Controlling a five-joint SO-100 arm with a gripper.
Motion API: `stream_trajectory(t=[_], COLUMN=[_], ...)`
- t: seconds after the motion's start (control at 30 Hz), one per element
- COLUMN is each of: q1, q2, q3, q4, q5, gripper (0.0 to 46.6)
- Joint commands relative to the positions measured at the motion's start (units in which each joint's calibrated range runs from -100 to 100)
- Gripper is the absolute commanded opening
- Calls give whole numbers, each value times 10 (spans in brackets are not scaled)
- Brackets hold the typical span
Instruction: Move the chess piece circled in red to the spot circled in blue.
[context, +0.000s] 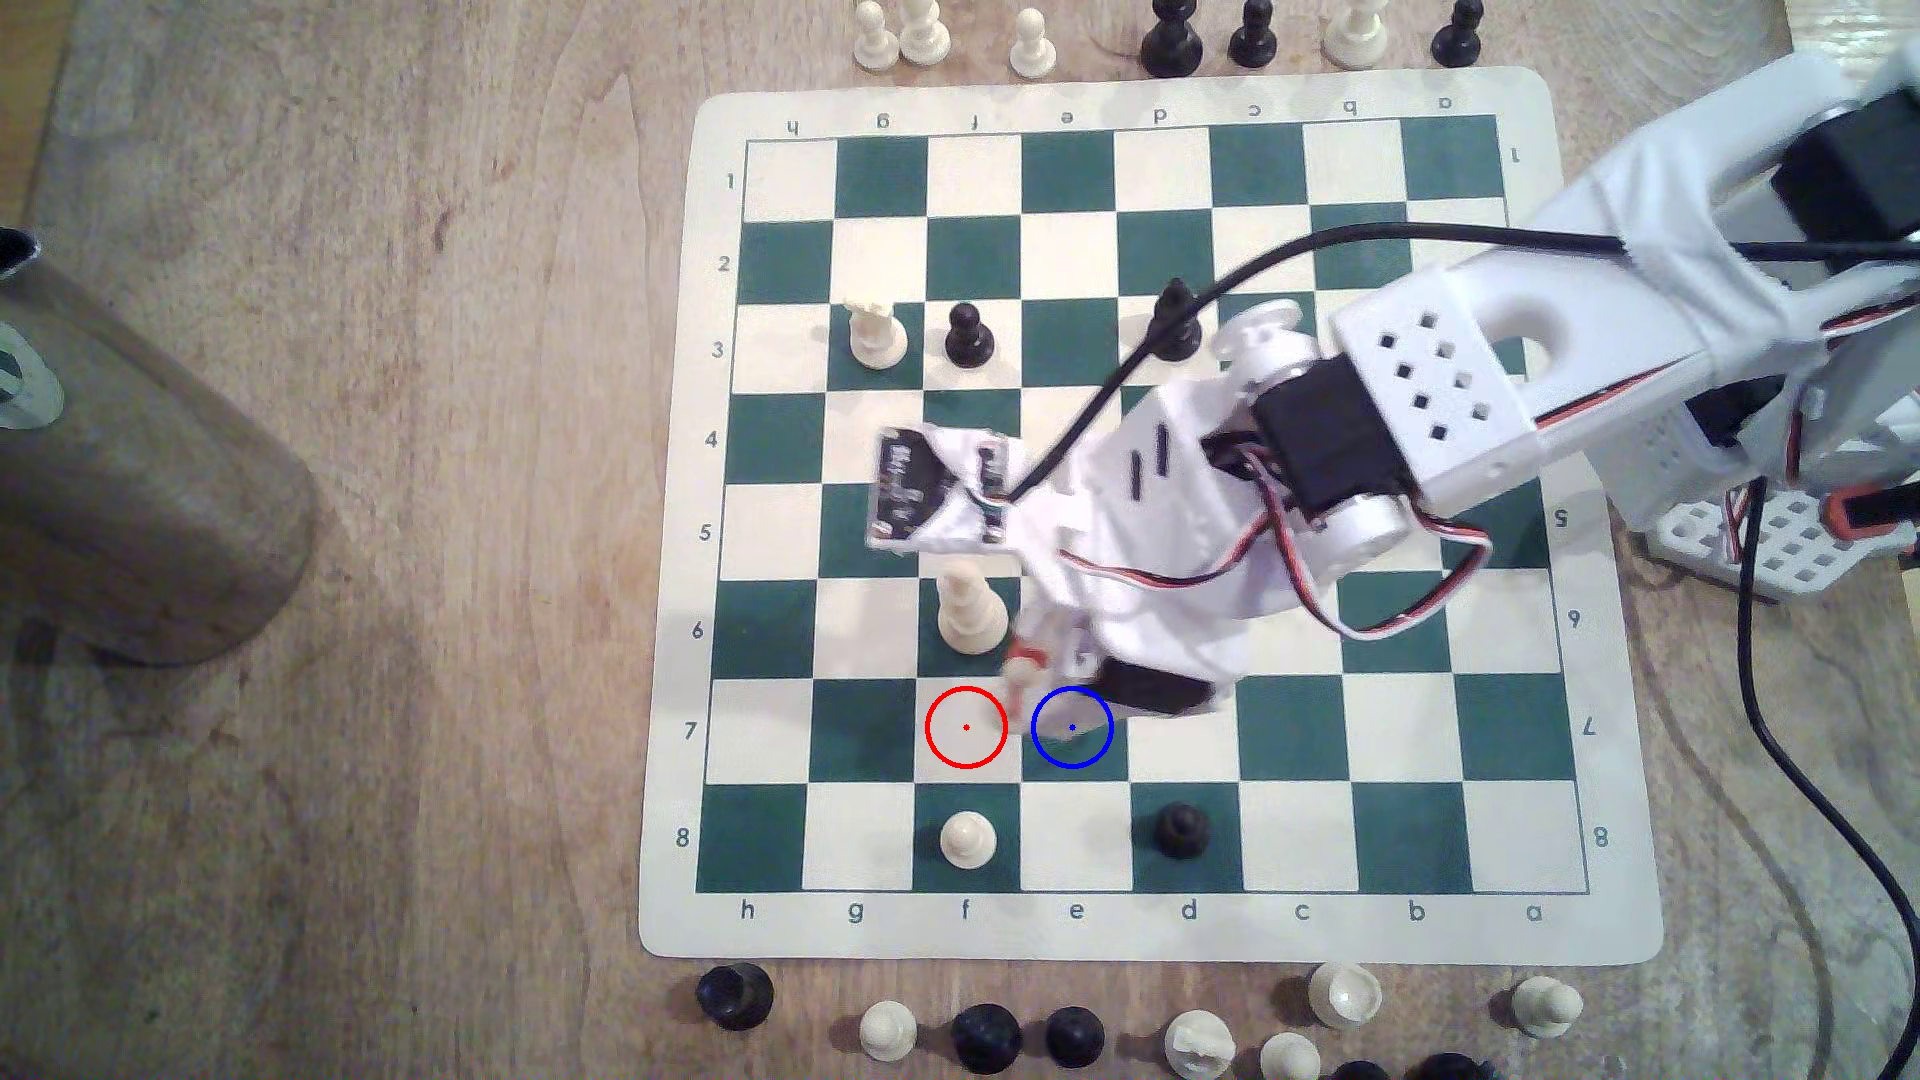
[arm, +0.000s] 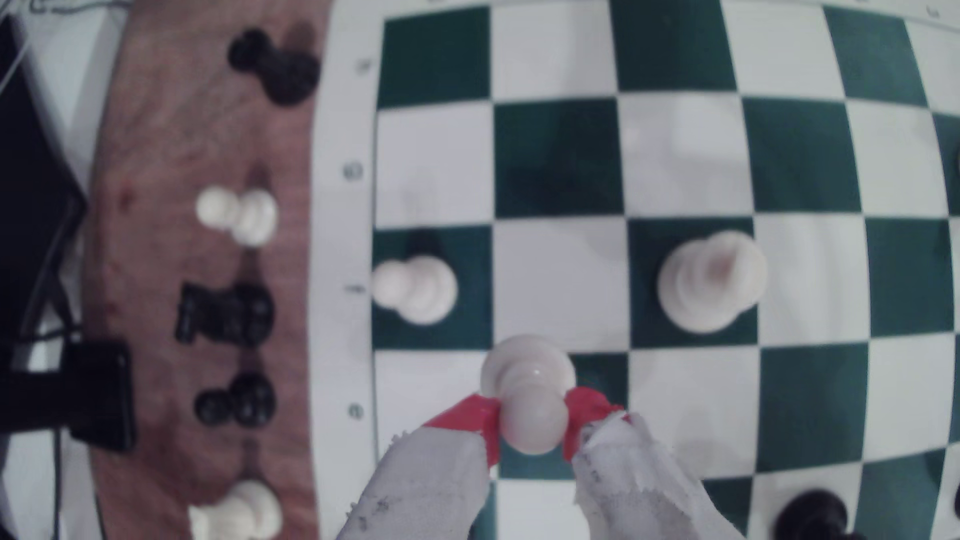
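In the wrist view, my gripper (arm: 532, 423) has its red-tipped fingers shut on the round head of the cream-white pawn (arm: 527, 366), the chess piece circled in red. The pawn's base hangs over the border between a cream square and a dark green one. In the exterior view my gripper (context: 1029, 665) hovers just above and between the two rings. The cream square inside the red ring (context: 966, 727) is bare. The spot circled in blue (context: 1072, 727) is the dark green square beside it on the exterior view's right, partly shadowed by the arm. There the held pawn is mostly hidden under the gripper.
A taller white piece (context: 971, 613) stands one square behind the red ring, close to the gripper. A white pawn (context: 968, 839) and a black pawn (context: 1181, 829) sit on row 8. Spare pieces line both board edges. A wooden cylinder (context: 135, 467) stands far left.
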Motion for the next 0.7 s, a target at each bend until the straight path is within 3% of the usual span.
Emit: stream_trajectory(t=[0.0, 0.67], q1=[-11, -16], q2=[-42, 72], q3=[15, 18], q4=[-20, -38], q5=[5, 15], gripper=[4, 3])
